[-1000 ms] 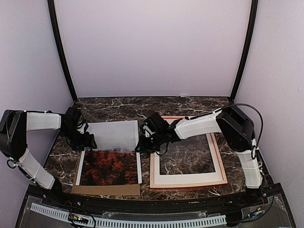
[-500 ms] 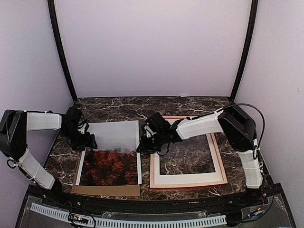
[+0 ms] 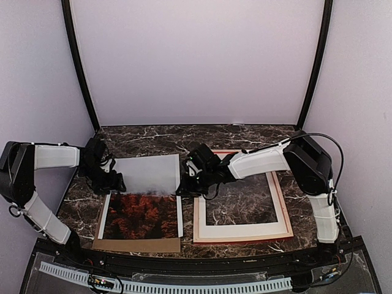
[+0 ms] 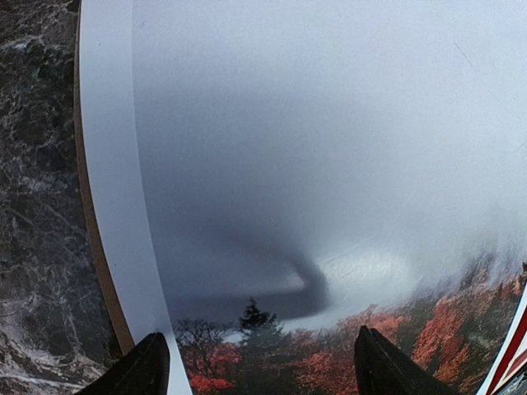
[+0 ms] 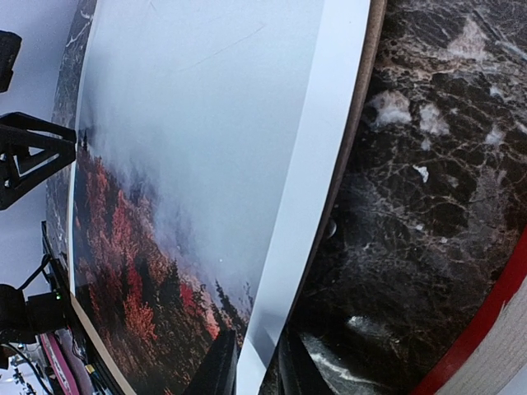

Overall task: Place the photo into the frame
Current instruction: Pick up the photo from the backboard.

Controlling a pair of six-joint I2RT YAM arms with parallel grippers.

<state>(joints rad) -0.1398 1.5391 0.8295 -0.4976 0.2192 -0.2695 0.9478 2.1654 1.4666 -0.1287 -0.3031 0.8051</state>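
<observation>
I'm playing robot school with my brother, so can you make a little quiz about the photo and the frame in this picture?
1. True or false: the photo already sits inside the frame.
2. The fingers of the left end effector are: A) spread wide above the photo, B) shut on the frame, C) holding a cup.
3. Fill the gap: the white strip at the photo's edge sits between the fingers of the ___ end effector.

Key:
1. False. The photo lies beside the frame.
2. A.
3. Right: the right end effector has its fingers close together on the strip.
</observation>
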